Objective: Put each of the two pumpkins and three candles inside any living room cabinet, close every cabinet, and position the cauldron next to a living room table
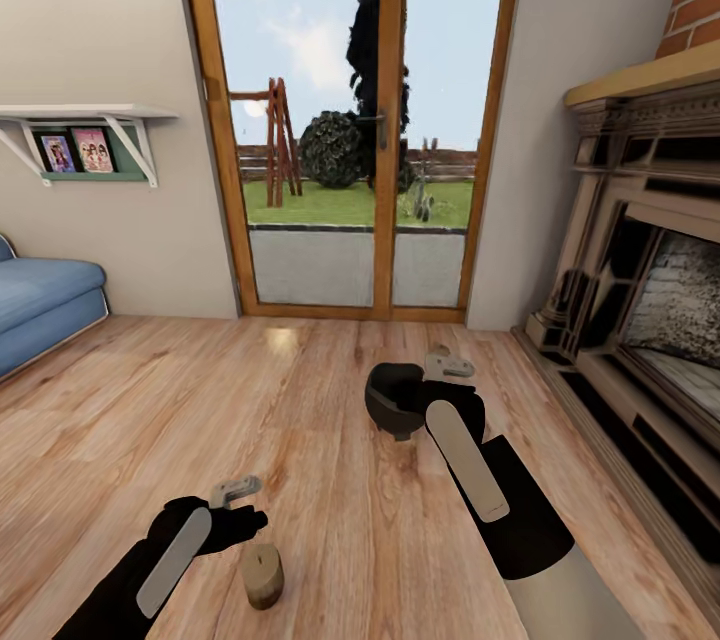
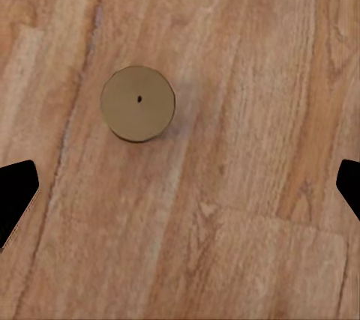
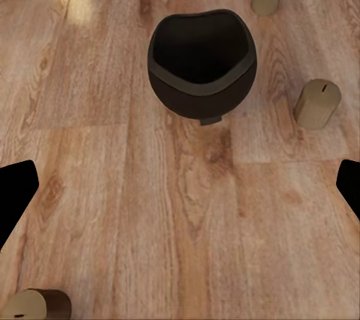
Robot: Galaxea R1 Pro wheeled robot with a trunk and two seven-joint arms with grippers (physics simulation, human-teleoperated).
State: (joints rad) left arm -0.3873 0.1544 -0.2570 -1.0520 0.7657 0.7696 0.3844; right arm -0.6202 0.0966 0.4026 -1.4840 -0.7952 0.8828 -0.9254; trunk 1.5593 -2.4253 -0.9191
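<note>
Bare floor (image 1: 300, 400) lies open all round the cauldron (image 3: 201, 65), except two candles (image 3: 317, 103) standing just beside it; toward the fireplace (image 1: 640, 320), its hearth blocks passage.

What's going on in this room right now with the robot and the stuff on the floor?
The robot has both arms out over the wooden floor. Its left claw hangs open above a stubby beige-tan candle, not touching it. Its right claw is open above the round matte black cauldron, which stands empty on the floor with more candles nearby. Nothing is gripped.
</note>
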